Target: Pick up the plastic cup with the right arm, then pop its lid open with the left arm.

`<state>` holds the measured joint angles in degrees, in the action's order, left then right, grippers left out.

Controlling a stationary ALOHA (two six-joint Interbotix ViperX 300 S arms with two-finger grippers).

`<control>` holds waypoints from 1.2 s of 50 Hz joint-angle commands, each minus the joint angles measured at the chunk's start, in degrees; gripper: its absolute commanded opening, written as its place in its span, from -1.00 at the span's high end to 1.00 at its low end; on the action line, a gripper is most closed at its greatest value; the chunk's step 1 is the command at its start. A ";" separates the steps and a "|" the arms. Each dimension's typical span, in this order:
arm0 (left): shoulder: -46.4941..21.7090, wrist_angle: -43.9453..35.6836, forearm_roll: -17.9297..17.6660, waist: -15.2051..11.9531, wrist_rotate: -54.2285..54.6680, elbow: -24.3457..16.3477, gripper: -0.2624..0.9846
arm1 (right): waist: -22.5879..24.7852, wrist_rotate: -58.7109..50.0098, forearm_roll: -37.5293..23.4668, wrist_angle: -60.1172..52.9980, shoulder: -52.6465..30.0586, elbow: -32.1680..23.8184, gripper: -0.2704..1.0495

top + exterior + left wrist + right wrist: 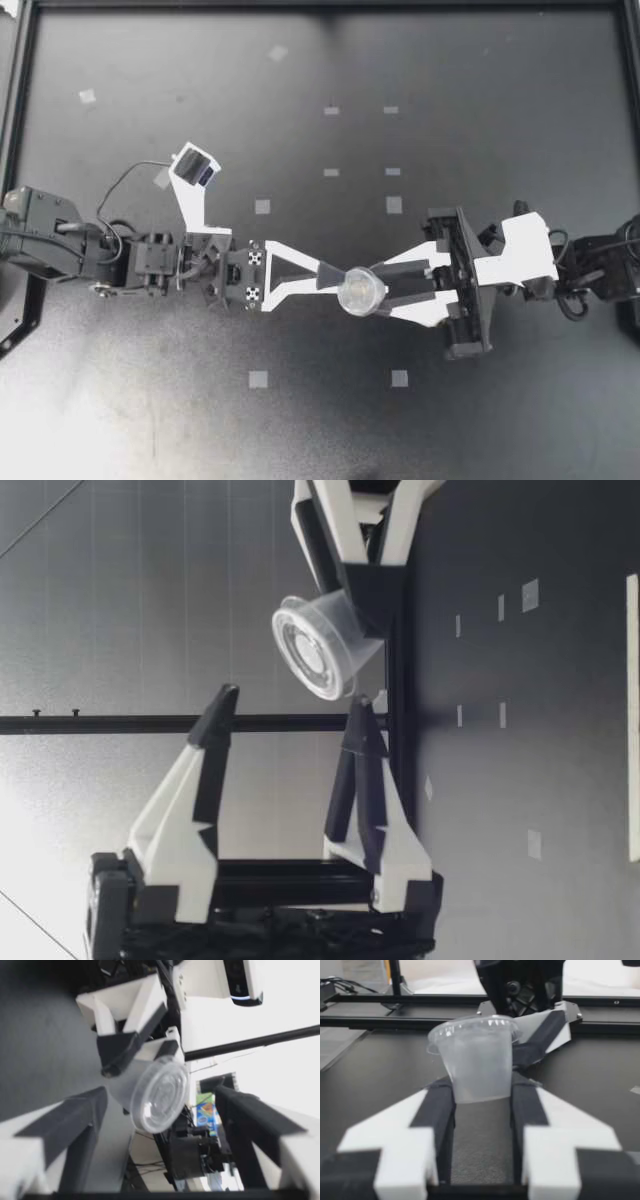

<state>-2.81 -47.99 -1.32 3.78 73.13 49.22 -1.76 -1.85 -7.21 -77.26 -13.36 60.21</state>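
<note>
Your right pincer (382,288) pinches the cup (360,290) above the desk (480,120); your left pincer (335,277), spread, blocks its left; far side open.

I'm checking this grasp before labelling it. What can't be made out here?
Cup contents: clear plastic, blurred in left wrist view.
Cup's wall: top view, hidden under its lid.
Left pincer, lower finger: top view, covered by the upper one.
Whether it touches the cup: too close to tell, top and low views.

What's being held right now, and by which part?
A clear lidded cup, pinched by my right tool around the lower part of its body, lid end free. My left tool is open and holds nothing.
</note>
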 commanded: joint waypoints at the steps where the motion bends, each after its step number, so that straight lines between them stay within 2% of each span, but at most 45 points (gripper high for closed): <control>1: 1.67 -0.62 0.26 0.44 0.09 -1.05 -0.70 | -0.88 0.18 0.09 -0.09 0.70 -0.97 0.22; 43: 2.20 -4.48 1.49 0.70 -0.26 -1.14 -0.70 | -1.58 -2.55 1.93 5.80 -5.98 -2.02 0.22; 60: 2.20 -7.38 1.41 0.62 -0.97 -1.23 -0.70 | -1.58 -3.08 1.93 7.82 -5.89 -1.76 0.22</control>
<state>-2.11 -54.14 0.00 4.57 72.33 48.87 -2.99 -5.10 -5.36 -69.35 -20.39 58.80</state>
